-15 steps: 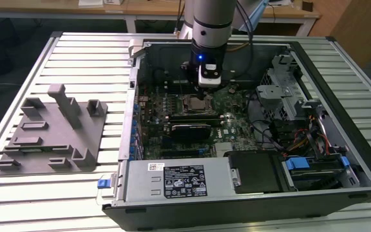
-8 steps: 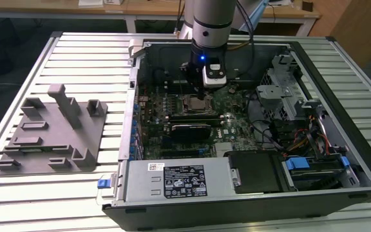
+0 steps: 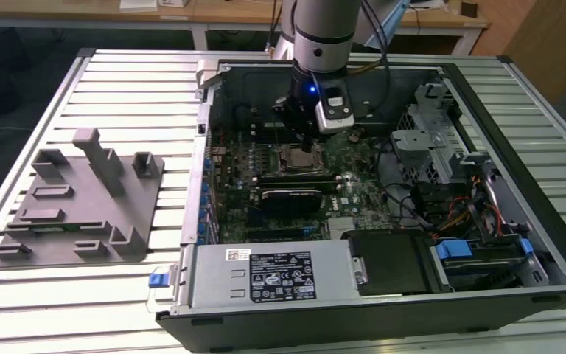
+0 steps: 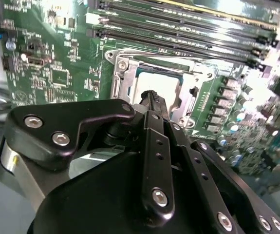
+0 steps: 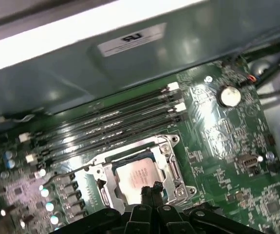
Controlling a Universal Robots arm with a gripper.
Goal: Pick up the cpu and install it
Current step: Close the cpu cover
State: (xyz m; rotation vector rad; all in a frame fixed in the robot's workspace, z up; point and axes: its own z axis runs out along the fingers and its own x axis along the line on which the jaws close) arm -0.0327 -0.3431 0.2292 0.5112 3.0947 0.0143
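Exterior view's left: one grey moulded fixture [image 3: 71, 206] sits on the slatted table [image 3: 126, 88]. Beside it, toward the exterior view's right, lies one open computer case [image 3: 548, 221], where the single arm's gripper [image 3: 306, 146] hangs over the motherboard [image 3: 357, 188]. In the first wrist view the one cpu [image 5: 132, 176] lies flat in its socket frame [image 5: 173, 163], next to four memory slots [image 5: 115, 122]. The two fingertips [image 5: 146, 191] are pressed together with nothing between them, just over the chip's edge; contact cannot be told.
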